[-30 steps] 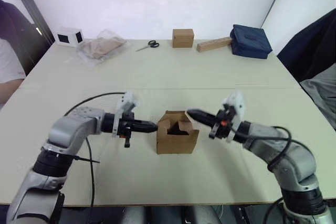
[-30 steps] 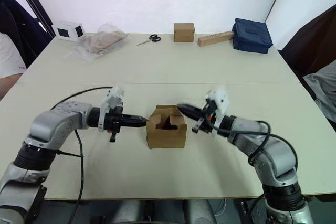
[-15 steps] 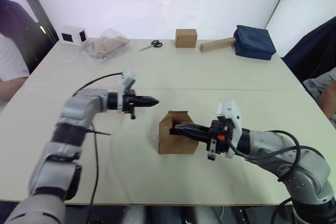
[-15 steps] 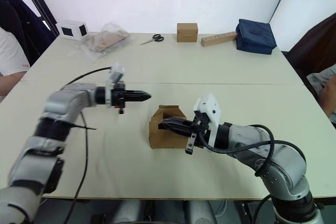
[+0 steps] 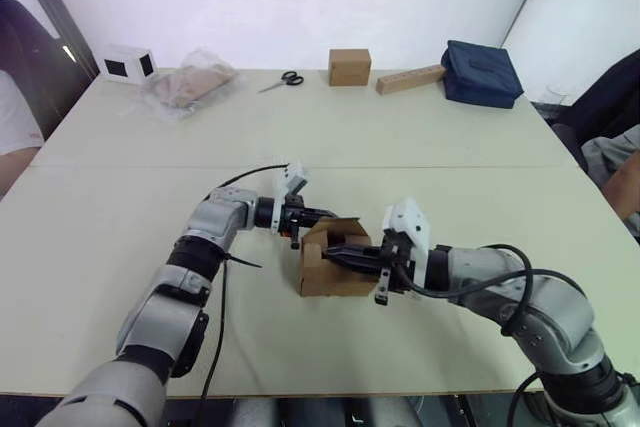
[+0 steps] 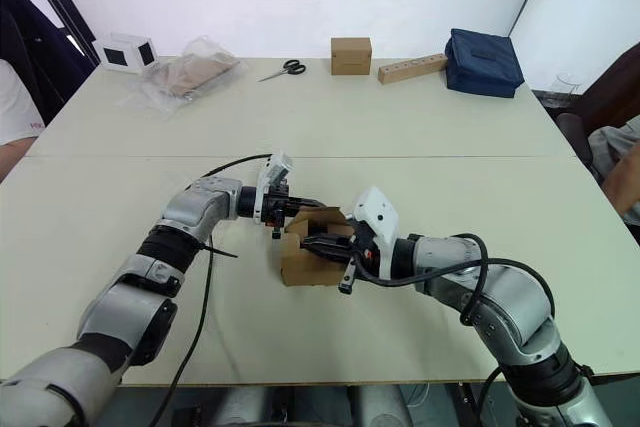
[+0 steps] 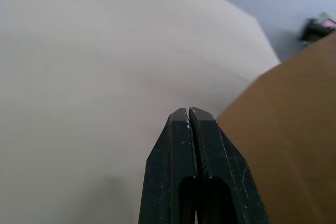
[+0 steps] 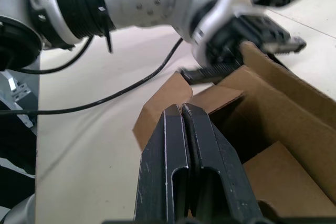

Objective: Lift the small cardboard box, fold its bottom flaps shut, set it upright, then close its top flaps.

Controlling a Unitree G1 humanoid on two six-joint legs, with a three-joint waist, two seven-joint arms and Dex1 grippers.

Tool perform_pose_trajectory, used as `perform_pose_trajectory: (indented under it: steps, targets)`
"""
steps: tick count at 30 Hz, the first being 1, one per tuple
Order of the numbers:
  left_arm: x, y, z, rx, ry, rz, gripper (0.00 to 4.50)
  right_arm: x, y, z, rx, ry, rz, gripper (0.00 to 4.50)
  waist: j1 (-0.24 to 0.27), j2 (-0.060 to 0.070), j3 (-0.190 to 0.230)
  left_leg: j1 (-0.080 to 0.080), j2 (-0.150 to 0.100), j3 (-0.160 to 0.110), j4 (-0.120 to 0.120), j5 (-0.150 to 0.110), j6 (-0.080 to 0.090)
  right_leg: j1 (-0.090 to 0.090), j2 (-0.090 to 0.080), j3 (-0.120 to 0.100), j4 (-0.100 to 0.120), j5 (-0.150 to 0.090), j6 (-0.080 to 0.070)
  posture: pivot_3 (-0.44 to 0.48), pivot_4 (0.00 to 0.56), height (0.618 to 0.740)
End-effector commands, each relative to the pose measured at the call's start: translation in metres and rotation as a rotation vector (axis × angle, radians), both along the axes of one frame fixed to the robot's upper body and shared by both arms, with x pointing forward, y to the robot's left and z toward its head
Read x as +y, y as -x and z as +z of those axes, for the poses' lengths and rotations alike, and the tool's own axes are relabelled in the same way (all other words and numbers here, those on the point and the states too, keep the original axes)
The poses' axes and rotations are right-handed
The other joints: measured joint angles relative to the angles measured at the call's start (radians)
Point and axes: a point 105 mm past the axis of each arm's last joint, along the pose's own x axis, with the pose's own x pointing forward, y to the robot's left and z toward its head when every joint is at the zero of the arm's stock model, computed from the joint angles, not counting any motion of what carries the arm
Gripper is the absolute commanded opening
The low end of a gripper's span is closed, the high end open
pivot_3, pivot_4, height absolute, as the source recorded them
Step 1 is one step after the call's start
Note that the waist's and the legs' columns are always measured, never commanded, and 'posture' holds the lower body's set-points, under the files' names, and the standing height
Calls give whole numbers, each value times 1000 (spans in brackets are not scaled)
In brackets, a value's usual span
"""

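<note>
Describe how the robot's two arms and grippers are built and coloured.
Both arms have silver-grey metal shells with black ribbed joints and loose black cables. Each wrist carries a white block. The left gripper and right gripper end in long, narrow black fingers; the right wrist shows a small red mark.

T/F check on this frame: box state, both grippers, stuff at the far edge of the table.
1. The small cardboard box stands on the table with its top flaps open. True.
2. The left gripper is wide open. False: its fingers are shut together.
3. The right gripper is shut, its tip at the box opening. True.
4. The scissors lie inside the box. False: they lie at the far edge, near a closed brown cube.
5. The left gripper is beside the box's rim. True.
</note>
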Motion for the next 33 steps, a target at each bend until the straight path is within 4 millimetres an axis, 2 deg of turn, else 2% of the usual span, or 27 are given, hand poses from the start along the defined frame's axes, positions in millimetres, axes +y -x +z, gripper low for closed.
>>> perform_pose_trajectory:
  steps: [1,8,13,22,24,27,30,33]
  targets:
    - [-1,4,8,-19,29,-17,24,2,-1,0,-25,-2,9,0,0,0,0,0,0,0,0,0,0,0,0,0,0,0,0,0,150,740]
    - [9,0,1,-27,-6,42,24,1,-12,-25,-30,67,-30,0,0,0,0,0,0,0,0,0,0,0,0,0,0,0,0,0,150,740]
    - [21,-2,-2,-35,-19,74,24,1,-11,-27,-33,58,-36,0,0,0,0,1,0,0,0,0,0,1,0,0,0,0,0,0,150,740]
    - [52,0,30,-92,11,136,24,-2,-11,-16,-59,33,-56,0,0,0,0,1,1,0,0,0,0,1,0,0,1,0,0,0,150,740]
    - [66,8,45,-87,38,144,24,-4,-12,-12,-68,20,-68,0,0,0,0,1,1,0,0,0,0,1,0,0,1,0,0,0,150,740]
    - [79,41,54,-66,26,59,24,-9,-15,-7,-82,10,-92,0,-9,0,0,1,1,1,0,0,0,0,0,1,1,0,0,0,150,740]
    - [77,64,53,-12,19,-10,24,-14,-16,-7,-78,14,-101,0,1,0,0,1,1,0,0,0,0,0,-1,0,2,0,0,0,150,740]
    - [71,75,43,4,-4,-42,24,-17,-16,-9,-75,23,-108,0,7,0,0,1,1,0,0,0,0,2,-1,0,1,-2,-4,0,150,740]
